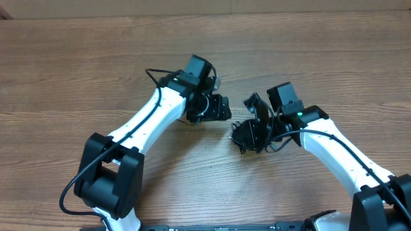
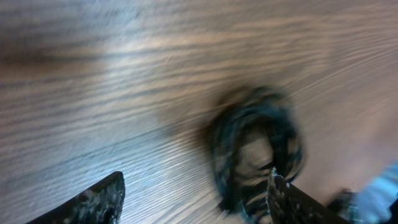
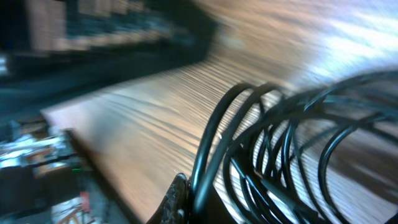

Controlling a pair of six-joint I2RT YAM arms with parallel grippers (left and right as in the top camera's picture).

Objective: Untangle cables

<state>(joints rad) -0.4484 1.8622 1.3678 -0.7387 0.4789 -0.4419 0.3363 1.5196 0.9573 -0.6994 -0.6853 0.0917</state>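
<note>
Overhead: cables [image 1: 249,135] are hanging bundled above the table [image 1: 96,64], right of centre, beneath the right fingers [image 1: 260,115].
Left wrist: left fingers [image 2: 99,199] are gaping wide and empty, facing the bundle, probably to grab it.
Right wrist: loops are crowding one finger; the right fingers are closed.

Overhead down; 2 wrists near cables [image 1: 250,136]

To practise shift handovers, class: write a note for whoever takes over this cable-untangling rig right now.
Left gripper: open, empty, short of the cables, facing them.
Right gripper: at the cables, loops against its finger; it grips them.
Cables: one bundle of loops at the right gripper, between the arms.
Done: no cord separated yet.
Left: pull each cord free of the bundle.
</note>
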